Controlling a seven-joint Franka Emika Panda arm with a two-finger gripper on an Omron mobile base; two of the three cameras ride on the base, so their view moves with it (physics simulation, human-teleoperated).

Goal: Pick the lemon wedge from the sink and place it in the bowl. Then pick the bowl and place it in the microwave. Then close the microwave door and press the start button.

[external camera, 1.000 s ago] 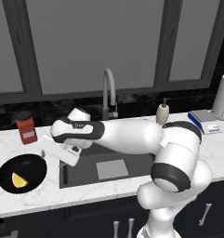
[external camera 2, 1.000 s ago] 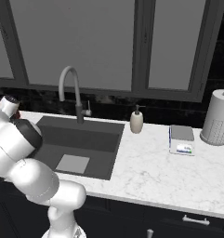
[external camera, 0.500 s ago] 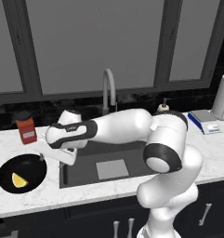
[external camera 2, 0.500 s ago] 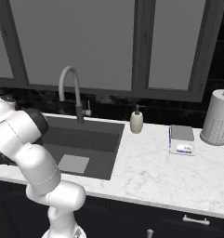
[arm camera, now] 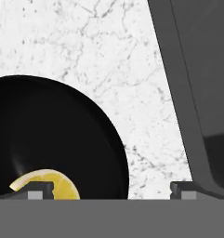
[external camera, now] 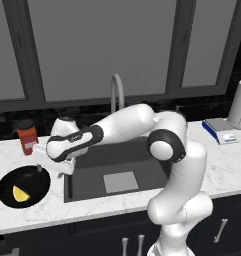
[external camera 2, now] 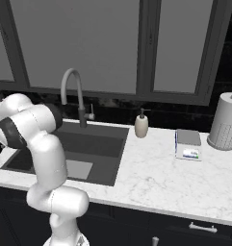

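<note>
1. We see the lemon wedge (external camera: 21, 195) lying inside the black bowl (external camera: 34, 180), toward its near-left side, well below and to the left of the pincer (external camera: 40, 159) in the left base view.
2. In the hand view the lemon wedge (arm camera: 50, 183) shows as a yellow crescent low in the bowl (arm camera: 62, 139), right above one dark fingertip (arm camera: 39, 190).
3. The bowl sits on the white marble table (external camera: 52, 207), just left of the sink (external camera: 117, 165), with its right rim under the pincer.
4. The pincer hangs above the strip of table between the bowl and the sink's left edge, touching nothing that we can make out.
5. Its jaws stand wide apart and empty: in the hand view the pincer (arm camera: 111, 190) has one tip over the bowl and the other fingertip (arm camera: 184, 190) by the sink rim (arm camera: 178, 93), with bare marble (arm camera: 146, 148) between them.
6. The sink holds a pale grey square mat (external camera: 120, 181) on its floor, well to the right of the pincer, and a curved grey faucet (external camera: 116, 90) rises behind it.
7. An orange-red jar with a dark lid (external camera: 27, 137) stands on the table behind the bowl, near the pincer's left.
8. From the right base view we see a soap dispenser (external camera 2: 141, 125), a small kitchen scale (external camera 2: 187, 144) and a paper towel roll (external camera 2: 226, 120), all right of the sink (external camera 2: 74, 149).
</note>
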